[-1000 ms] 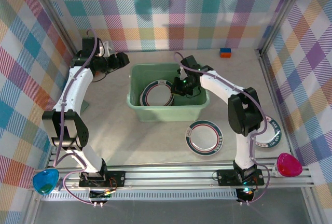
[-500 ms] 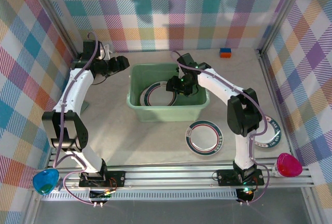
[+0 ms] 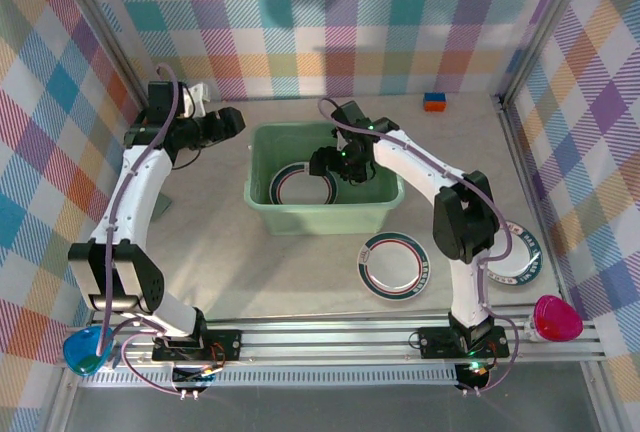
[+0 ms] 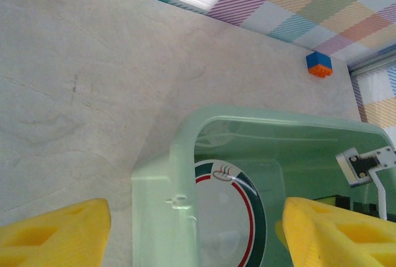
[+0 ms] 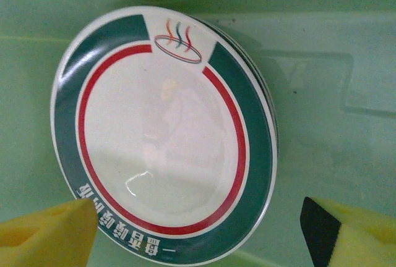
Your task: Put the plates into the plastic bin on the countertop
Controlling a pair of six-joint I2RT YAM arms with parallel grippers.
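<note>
Right wrist view: right gripper (image 5: 198, 233) wide open, empty, over plate (image 5: 164, 134) lying in bin (image 5: 334, 63). Left gripper (image 4: 198, 233) open, empty, at bin's corner. Drop looks done. Next: lift clear, fetch near plate (image 3: 397, 265) off countertop (image 3: 260, 252); 2 plates sit outside bin.

Green-banded plates (image 3: 302, 184) stacked in mint plastic bin (image 3: 320, 220); 2 others (image 3: 396, 265) on countertop (image 3: 260, 262)

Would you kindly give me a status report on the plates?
Right gripper open over plate in plastic bin. Left gripper open near bin's rim. Two plates on countertop.
</note>
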